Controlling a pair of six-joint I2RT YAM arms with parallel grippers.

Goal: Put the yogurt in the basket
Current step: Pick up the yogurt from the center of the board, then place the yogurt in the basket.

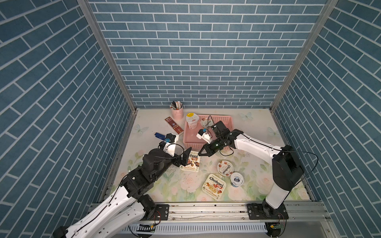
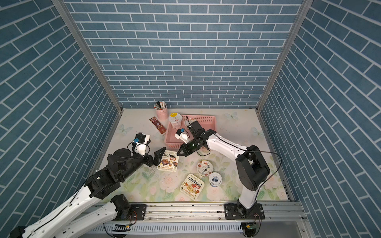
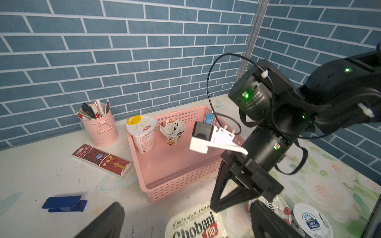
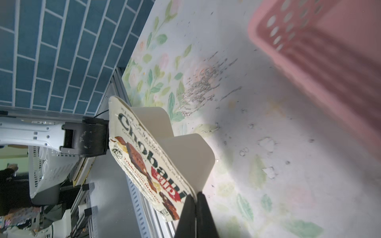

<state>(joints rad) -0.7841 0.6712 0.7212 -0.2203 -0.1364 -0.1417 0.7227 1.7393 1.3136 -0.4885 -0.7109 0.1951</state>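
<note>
**6 yogurt cups: 2 in basket, 3 on table, 1 in right gripper**

In the shallow pink perforated plastic basket [image 1: 190, 145] there are 2 cups, both upright at its far-left corner: tall white yellow-topped cup [image 1: 192, 121], with round Chobani cup [image 3: 172, 131] just beside it. The rest of the basket floor shows bare, but the right arm hangs over its near-right part

On the floral table [image 1: 257, 131] there are 3 cups. Squarish chocolate Chobani Flip [image 1: 191, 162] hangs in the air from the right gripper, in front of the basket. Round strawberry Chobani [image 1: 225, 168], small blue-white cup [image 1: 237, 179] and squarish strawberry Chobani Flip [image 1: 215, 186] cluster nearer the front rail

2 grippers:
- right gripper [image 1: 200, 154]: fingers pressed together, tip at the chocolate Flip's far-right corner. It pinches the lid rim
- left gripper [image 3: 186, 203]: jaws wide apart, holding nothing, at the same cup's left edge

3 other items left of the basket: pink metal pen holder [image 1: 177, 112], brown flat bar [image 1: 174, 124], blue clip [image 1: 159, 135]. Open tabletop lies right of the basket
</note>
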